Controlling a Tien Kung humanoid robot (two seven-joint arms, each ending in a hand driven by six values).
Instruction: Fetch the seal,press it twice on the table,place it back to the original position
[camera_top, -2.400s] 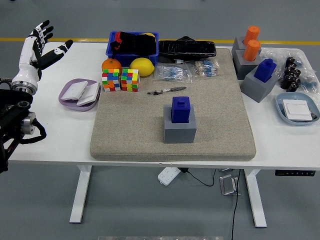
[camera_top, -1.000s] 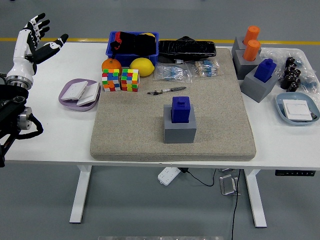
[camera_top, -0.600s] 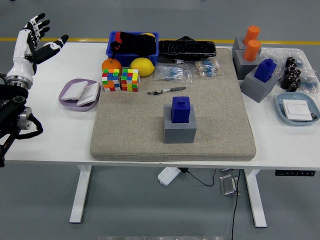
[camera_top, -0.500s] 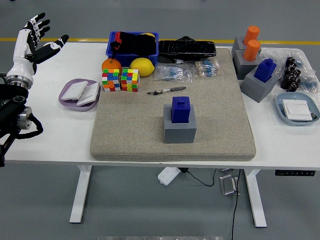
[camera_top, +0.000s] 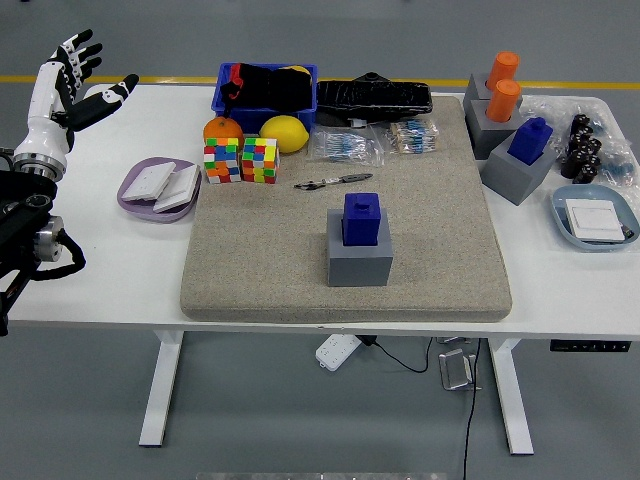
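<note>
Hovering at the upper left of the frame, the left hand (camera_top: 72, 85) had its fingers spread and held nothing, off the corner of the white table (camera_top: 120, 260). Well apart from it, the blue seal (camera_top: 361, 218) sat upright in its grey block (camera_top: 359, 260) at the centre of the beige mat (camera_top: 440, 240).

Counter (camera_top: 100, 270): smooth white laminate, low sheen. Mat (camera_top: 420, 250) at centre: coarse, matt, felt-like cloth, beige-grey. Blue seal (camera_top: 361, 218) and its grey block (camera_top: 359, 262): matt plastic, smooth faces. Blue bin (camera_top: 266, 108) at far edge: glossy plastic. Black bag (camera_top: 375, 96) beside it: shiny film. Two cubes (camera_top: 241, 160): glossy coloured tiles. Left hand (camera_top: 62, 95): white glossy shell, black joints.
</note>
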